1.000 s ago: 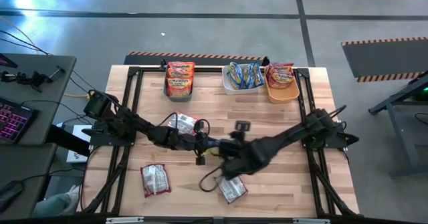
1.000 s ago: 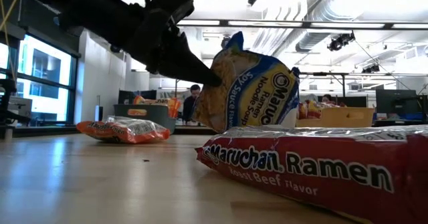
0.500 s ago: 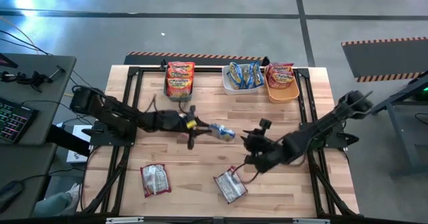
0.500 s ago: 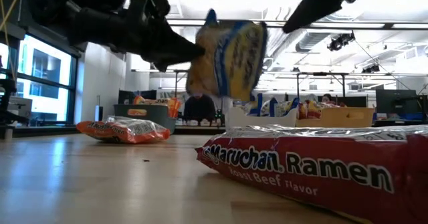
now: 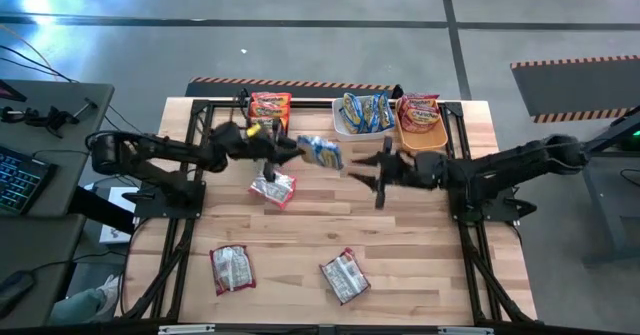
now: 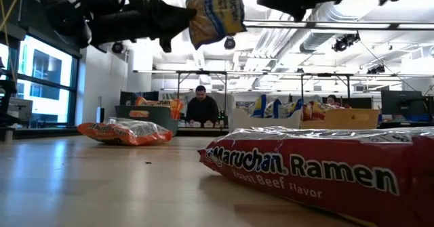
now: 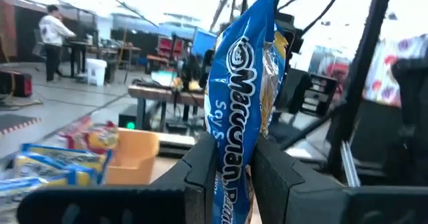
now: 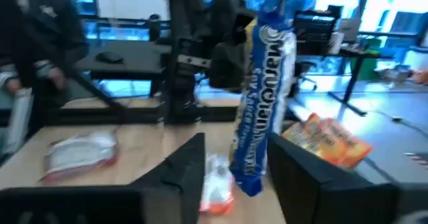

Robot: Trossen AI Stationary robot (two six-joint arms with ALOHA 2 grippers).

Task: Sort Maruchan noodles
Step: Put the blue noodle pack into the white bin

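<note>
1. Blue packet: up in the air over the table, close to the far edge, near the middle of that edge.
2. Pinched by one end in the left gripper, jaws closed tight on the wrapper, with the rest of the packet sticking out past the fingers.
3. Right gripper: also up in the air, just beside the blue packet on the side toward the right edge, jaws open and holding nothing.
4. Most likely job now: hand the blue packet to the right gripper, then carry it to the white bin at the far edge, where other blue packets already lie.
5. Not the teal bin to its left and not the orange bin to its right; those hold orange and red fronts.
6. Hold the pinch firm on the way, because the wrapper looks slippery and the packet hangs from one end only.
7. Move slowly and stay high enough to clear the bin's wall.
8. Stop right over the middle of the white bin, then go low before letting go, so the packet lands flat and does not bounce out.
9. Mind the right gripper so close by; keep it close and open first to take the packet from the left gripper.
10. Left for later: the silvery packet lying on the table below, and two more by the near edge.
</note>
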